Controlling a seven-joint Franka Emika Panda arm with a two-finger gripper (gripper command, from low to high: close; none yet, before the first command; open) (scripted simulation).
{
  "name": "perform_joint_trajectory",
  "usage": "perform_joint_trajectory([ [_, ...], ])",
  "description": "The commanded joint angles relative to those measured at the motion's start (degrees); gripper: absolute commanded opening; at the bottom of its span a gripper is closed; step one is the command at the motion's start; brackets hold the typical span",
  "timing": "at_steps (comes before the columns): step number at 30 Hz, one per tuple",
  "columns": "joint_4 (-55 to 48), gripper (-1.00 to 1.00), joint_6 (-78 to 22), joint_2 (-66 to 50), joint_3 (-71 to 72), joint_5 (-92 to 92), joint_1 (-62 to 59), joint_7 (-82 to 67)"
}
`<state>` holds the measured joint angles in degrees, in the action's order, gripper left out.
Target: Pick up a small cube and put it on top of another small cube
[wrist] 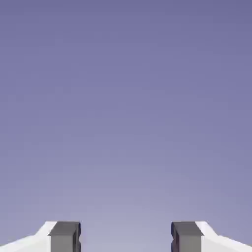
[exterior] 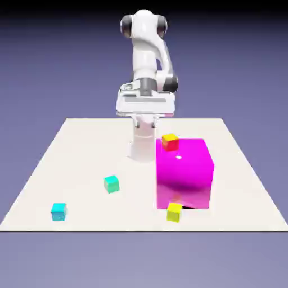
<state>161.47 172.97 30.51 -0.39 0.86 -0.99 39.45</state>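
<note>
The two-finger gripper [wrist: 126,237] is hanging wide open and empty at upper centre in the exterior view, the pick apparently still ahead, needing a descent toward the sea-green cube [exterior: 112,184], left of centre.

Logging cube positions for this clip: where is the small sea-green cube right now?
In the exterior view, the sea-green cube sits on the table, left of the magenta block, with the cyan cube nearest it, further left and closer to the camera.
</note>
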Motion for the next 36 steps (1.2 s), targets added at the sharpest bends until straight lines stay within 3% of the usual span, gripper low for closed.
perform_joint_trajectory([
  [1, 0.39, 0.0, -0.86, -1.79, -0.32, 0.71, -1.39, -2.5],
  [16, 5.75, 0.0, -12.72, -26.46, -4.76, 10.51, -20.56, -36.94],
  [25, 3.12, 0.0, 2.26, -44.01, -8.92, 15.66, -17.98, -32.64],
  [26, 3.12, -1.0, 2.26, -44.01, -8.92, 15.66, -17.98, -32.64],
  [36, 5.75, -1.0, -12.72, -26.46, -4.76, 10.51, -20.56, -36.94],
])
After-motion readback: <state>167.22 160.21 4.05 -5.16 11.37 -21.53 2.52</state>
